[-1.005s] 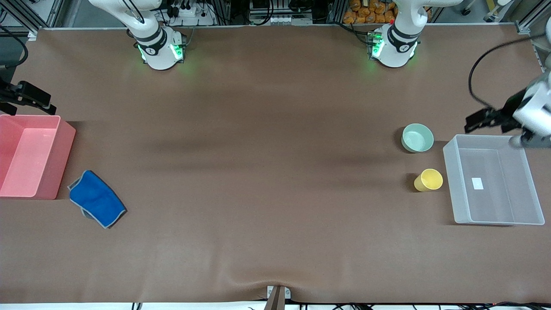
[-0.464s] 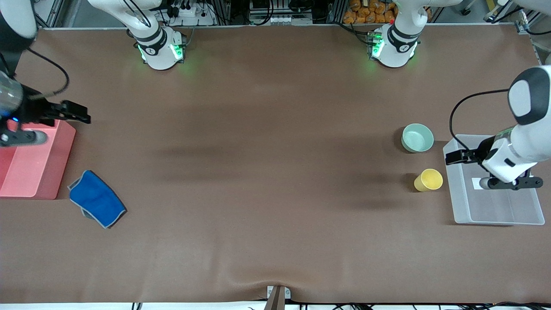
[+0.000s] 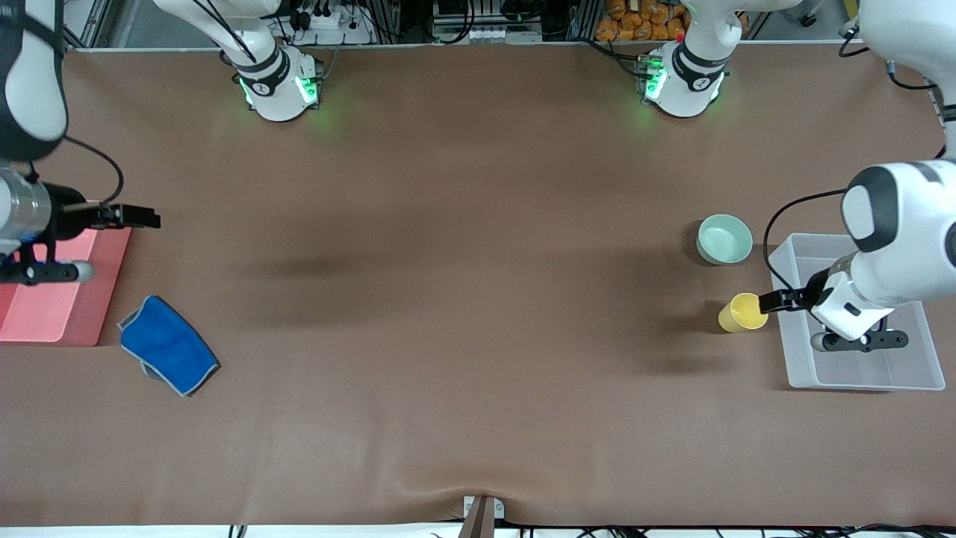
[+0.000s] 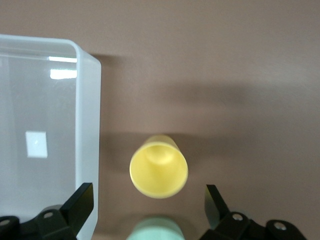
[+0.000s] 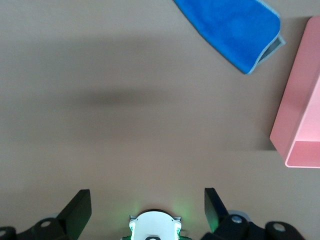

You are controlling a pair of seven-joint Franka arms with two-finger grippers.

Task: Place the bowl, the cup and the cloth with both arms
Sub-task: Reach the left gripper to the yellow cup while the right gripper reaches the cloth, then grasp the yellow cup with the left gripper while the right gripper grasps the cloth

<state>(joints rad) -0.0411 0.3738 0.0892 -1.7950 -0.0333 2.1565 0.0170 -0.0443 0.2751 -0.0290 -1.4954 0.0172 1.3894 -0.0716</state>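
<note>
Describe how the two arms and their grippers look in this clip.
Both arms are glossy white with black joint bands; their round bases glow green. A black cable loops along each forearm. The left gripper and right gripper are black, each with two flat, angular black fingers fixed by small screws.

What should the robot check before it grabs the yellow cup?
1. Yellow cup standing upright, opening up: ok.
2. Left gripper over the cup with its jaws open wide: ok. The cup does not sit quite midway between them in the left wrist view: not ok yet.
3. Room around the cup: ok. It stands apart from the clear bin and from the mint-green bowl.
4. Clear bin free to take things: ok, only a white label shows inside.
5. Right gripper out of the way, by the pink bin, jaws open: ok.
6. Blue cloth untouched on the table: ok.
</note>
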